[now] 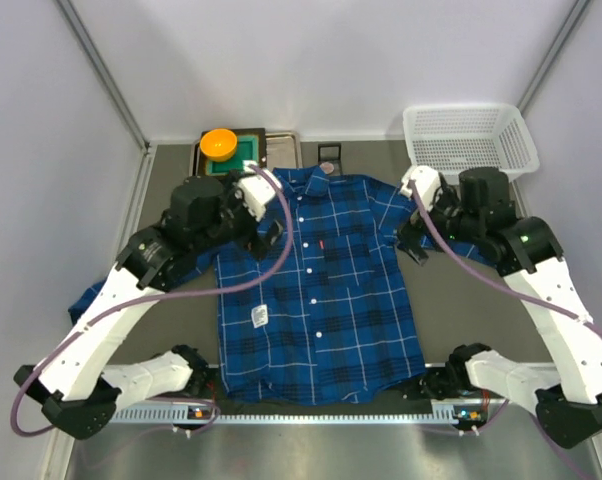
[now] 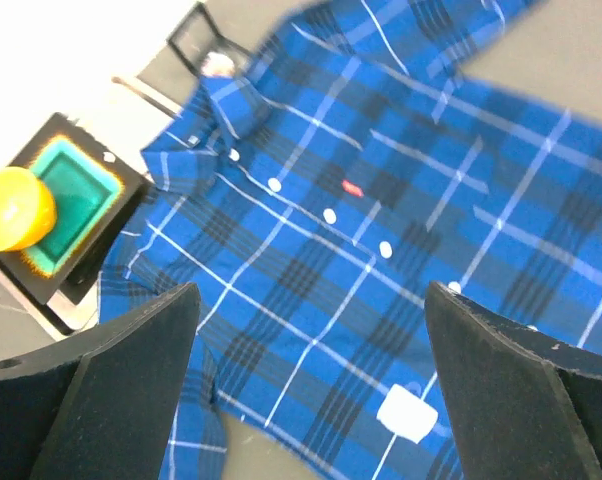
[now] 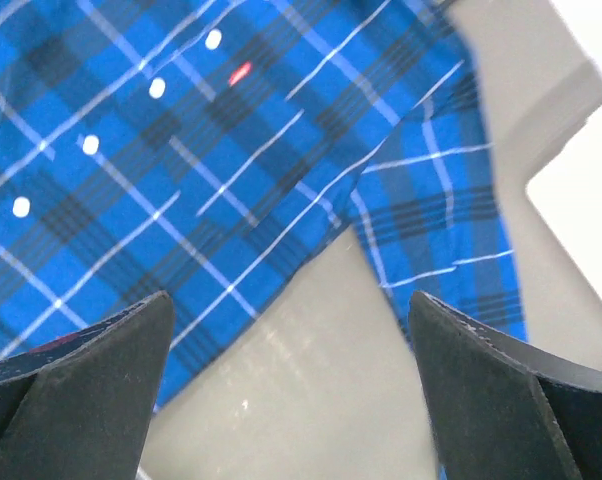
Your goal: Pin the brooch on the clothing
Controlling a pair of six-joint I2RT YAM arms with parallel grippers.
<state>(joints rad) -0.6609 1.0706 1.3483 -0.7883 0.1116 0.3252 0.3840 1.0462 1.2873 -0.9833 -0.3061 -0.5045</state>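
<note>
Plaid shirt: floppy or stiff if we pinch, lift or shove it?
Probably floppy: the shirt lies flat against the table, so a pinch would likely lift one draping layer. Likely light; it looks like thin woven cloth. A shove would probably bunch it rather than slide it whole; one sleeve looks crumpled.

1. we can read no words, numbers or brand names anywhere.
2. the clothing [image 1: 331,300] bears a small red mark [image 2: 352,187] on its chest; we make out no letters on it.
3. a white tag [image 1: 261,316] lies on its front; nothing on it is legible to us.
</note>
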